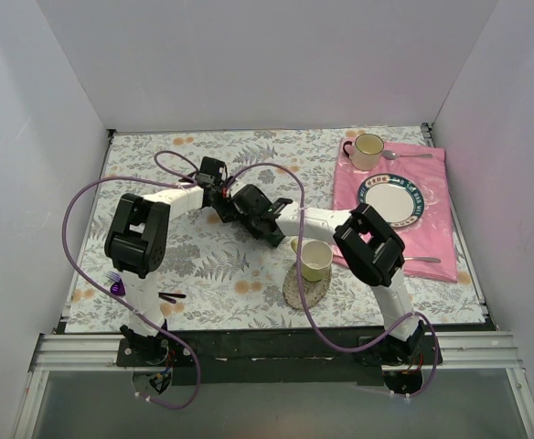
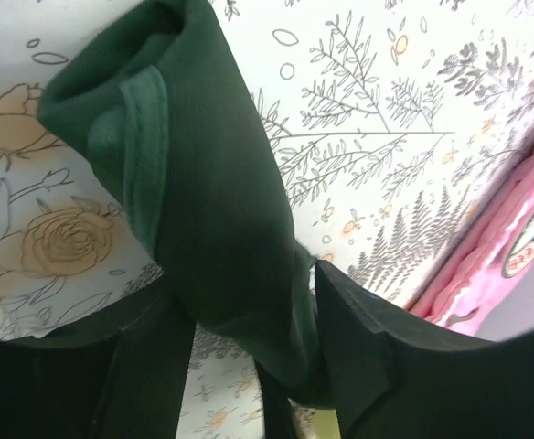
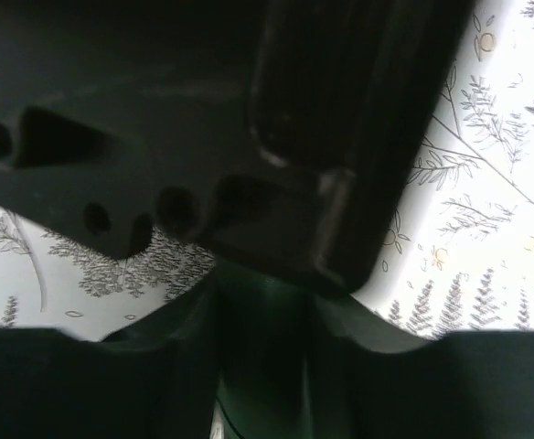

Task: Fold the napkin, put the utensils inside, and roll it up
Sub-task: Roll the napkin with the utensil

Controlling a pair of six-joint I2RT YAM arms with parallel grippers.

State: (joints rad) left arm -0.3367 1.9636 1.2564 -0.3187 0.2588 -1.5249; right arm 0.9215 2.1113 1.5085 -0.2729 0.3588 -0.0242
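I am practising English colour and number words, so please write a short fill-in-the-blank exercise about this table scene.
1. The napkin between the left gripper's fingers is dark ____.
2. The cloth under the plate is ____.
3. The table holds ____ cups.
Missing words: green; pink; two.

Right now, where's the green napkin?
Mid-table in the top view, left of the pink cloth, the napkin is between the fingers of both the left gripper and right gripper.
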